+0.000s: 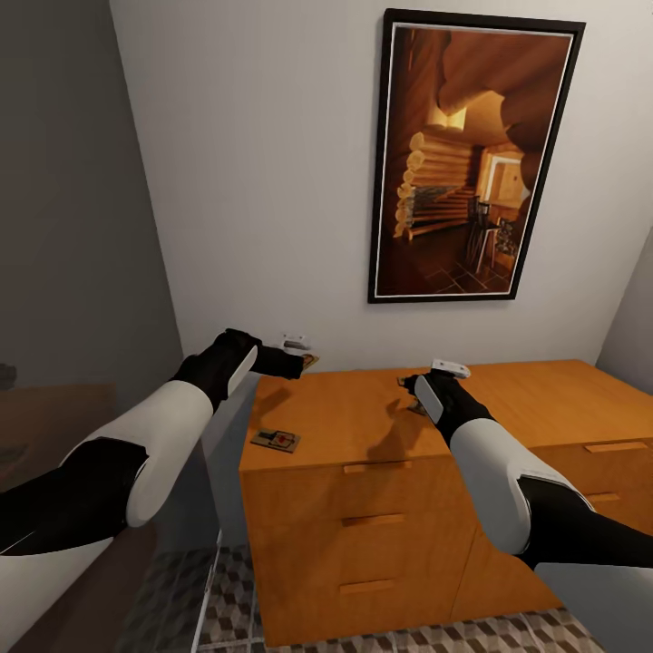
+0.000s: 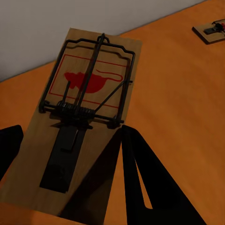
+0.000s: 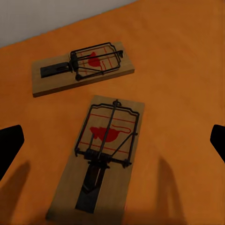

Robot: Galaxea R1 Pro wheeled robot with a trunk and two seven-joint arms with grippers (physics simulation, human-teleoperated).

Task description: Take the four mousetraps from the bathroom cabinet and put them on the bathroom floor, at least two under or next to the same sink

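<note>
Orange-brown, the cabinet (image 1: 363, 417) top carries the mousetraps: one near its front-left corner (image 1: 276, 441), two under the right end effector (image 3: 112, 154), which hangs spread open. The left end effector (image 2: 70, 178) straddles another mousetrap (image 2: 84, 108) at the cabinet's back-left edge, grip uncertain. Each looks light, stiff and thin, best pinched across the board's long edges, clear of the wire.

Orange-brown wooden cabinet (image 1: 363, 426), mousetrap (image 1: 277, 441) near its left front corner, two more mousetraps (image 3: 82, 68) side by side

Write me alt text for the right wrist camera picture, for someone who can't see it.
Two wooden mousetraps lie flat on an orange-brown cabinet top: the nearer mousetrap sits between the right hand's two dark fingertips, which are spread apart and not touching it. The farther mousetrap lies crosswise beyond it, near a pale wall.
</note>
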